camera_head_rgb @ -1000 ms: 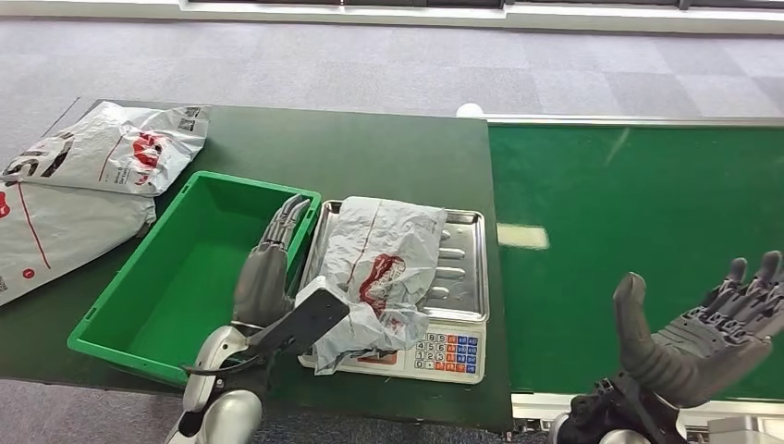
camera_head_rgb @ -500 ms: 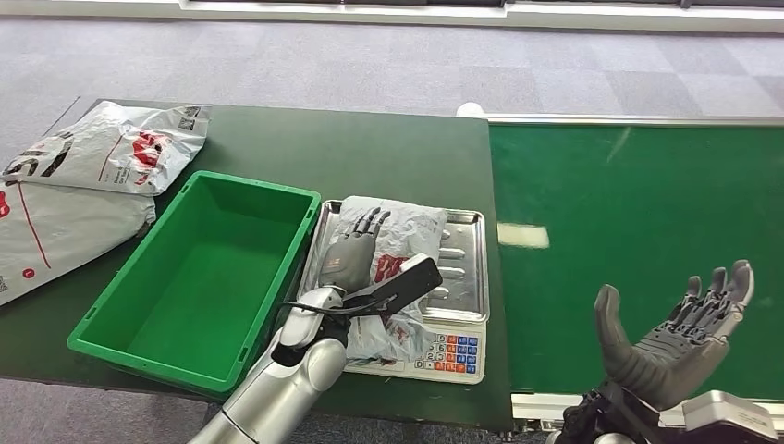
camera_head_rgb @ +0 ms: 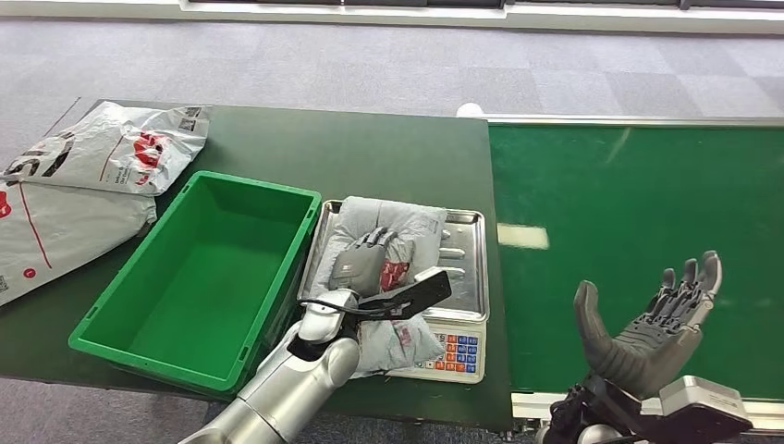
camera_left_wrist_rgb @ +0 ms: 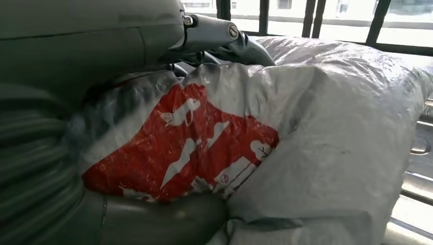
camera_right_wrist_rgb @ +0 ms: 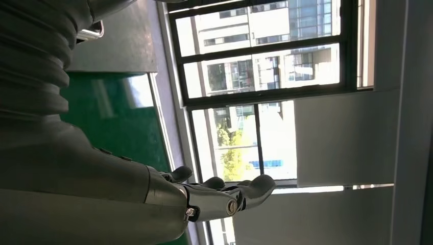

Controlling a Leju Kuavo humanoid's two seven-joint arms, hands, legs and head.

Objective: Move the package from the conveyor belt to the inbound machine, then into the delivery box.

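The package [camera_head_rgb: 407, 222], a grey plastic mailer with a red print, lies on the steel tray [camera_head_rgb: 465, 268] of the inbound scale. My left hand [camera_head_rgb: 362, 264] lies on top of it with the fingers curled over its middle. Up close, the package [camera_left_wrist_rgb: 316, 117] is bunched between the fingers [camera_left_wrist_rgb: 224, 38] above and the thumb [camera_left_wrist_rgb: 158, 219] below. My right hand [camera_head_rgb: 652, 328] hovers palm up, fingers spread and holding nothing, over the near edge of the green conveyor belt [camera_head_rgb: 638, 194]. From the wrist, the same right hand [camera_right_wrist_rgb: 214, 196] appears against windows.
The green delivery box [camera_head_rgb: 199, 277] stands directly left of the scale, with nothing inside. The scale keypad [camera_head_rgb: 458, 353] faces me at the table's front edge. Two more grey mailers [camera_head_rgb: 102, 153] [camera_head_rgb: 55, 231] lie at the far left of the dark table.
My left hand has moved right from the box's rim onto the package and closed its fingers over it, bunching it. My right hand has moved left and sunk lower, staying spread.
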